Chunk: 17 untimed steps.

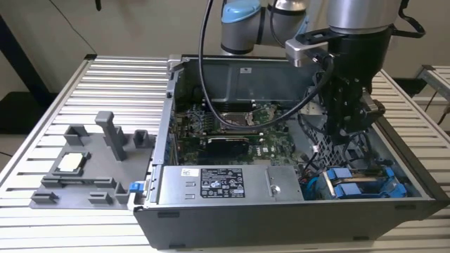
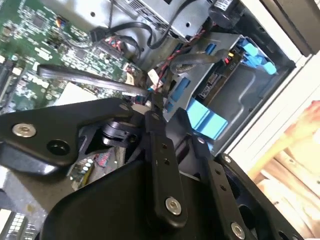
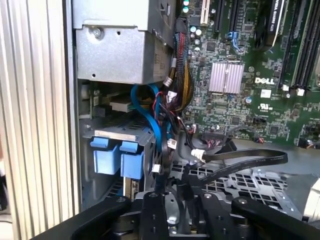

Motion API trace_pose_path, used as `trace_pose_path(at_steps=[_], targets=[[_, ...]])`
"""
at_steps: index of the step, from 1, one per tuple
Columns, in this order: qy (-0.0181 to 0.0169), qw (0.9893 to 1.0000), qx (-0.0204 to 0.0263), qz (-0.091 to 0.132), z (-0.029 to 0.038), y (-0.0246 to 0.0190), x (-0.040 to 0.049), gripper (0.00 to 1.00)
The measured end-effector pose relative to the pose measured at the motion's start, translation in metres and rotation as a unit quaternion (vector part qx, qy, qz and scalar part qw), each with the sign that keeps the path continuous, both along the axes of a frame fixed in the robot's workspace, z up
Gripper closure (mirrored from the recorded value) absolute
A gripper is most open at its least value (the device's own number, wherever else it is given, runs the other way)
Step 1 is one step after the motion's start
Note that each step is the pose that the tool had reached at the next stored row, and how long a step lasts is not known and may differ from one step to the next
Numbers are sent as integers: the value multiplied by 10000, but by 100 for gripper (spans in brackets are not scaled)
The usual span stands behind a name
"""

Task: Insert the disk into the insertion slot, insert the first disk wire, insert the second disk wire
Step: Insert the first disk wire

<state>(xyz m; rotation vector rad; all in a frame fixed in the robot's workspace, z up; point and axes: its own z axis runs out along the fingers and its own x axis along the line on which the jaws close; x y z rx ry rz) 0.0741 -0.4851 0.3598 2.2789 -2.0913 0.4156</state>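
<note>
**Disk in its bay, wire in hand.** The disk (image 1: 348,188), clipped in its bright blue plastic carrier, looks seated in the insertion slot (image 2: 250,97). This is the grey drive bay at the five-o'clock corner of the open computer case (image 1: 281,226) in the exterior view, and the carrier's two blue tabs face up. In that view the disk lies at about six o'clock from the fingers (image 2: 156,132), near but apart. So little of it is exposed that its long axis cannot be judged.

The black, jointed fingers appear drawn nearly together on the end of a flat black wire (image 3: 250,160), which bows away over the perforated grey metal cage (image 3: 250,182). The grip is partly hidden, so that reading is a judgement. The wire's end hangs near the bay and is not visibly plugged in.

A glossy blue data cable (image 3: 152,125) curls beside the carrier tabs among thin red and black leads. At nine o'clock from the bay sits the grey metal power supply (image 1: 225,184) with its black-and-white sticker. At twelve o'clock from that lies the green motherboard (image 1: 232,132), with a ribbed silver heat sink (image 3: 226,77).

The case rests on a slatted aluminium surface (image 1: 119,79), with a grey moulded parts fixture (image 1: 91,158) at nine o'clock of the case.
</note>
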Motion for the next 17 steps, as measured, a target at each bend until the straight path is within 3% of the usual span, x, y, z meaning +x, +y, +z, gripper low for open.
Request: trace_pose_path(at_steps=[1, 4, 9, 10, 15, 17], targets=[[-3, 10000, -63, 1, -4, 20, -4, 64], [-8, 9999, -118, 1, -15, 37, -7, 64], [-19, 9999, -118, 0, -31, 37, -8, 66], [-20, 9999, -111, 0, -34, 37, -9, 73], [-25, 10000, -62, -3, -45, 37, -9, 75], [-25, 10000, -36, -3, -47, 38, -9, 84]])
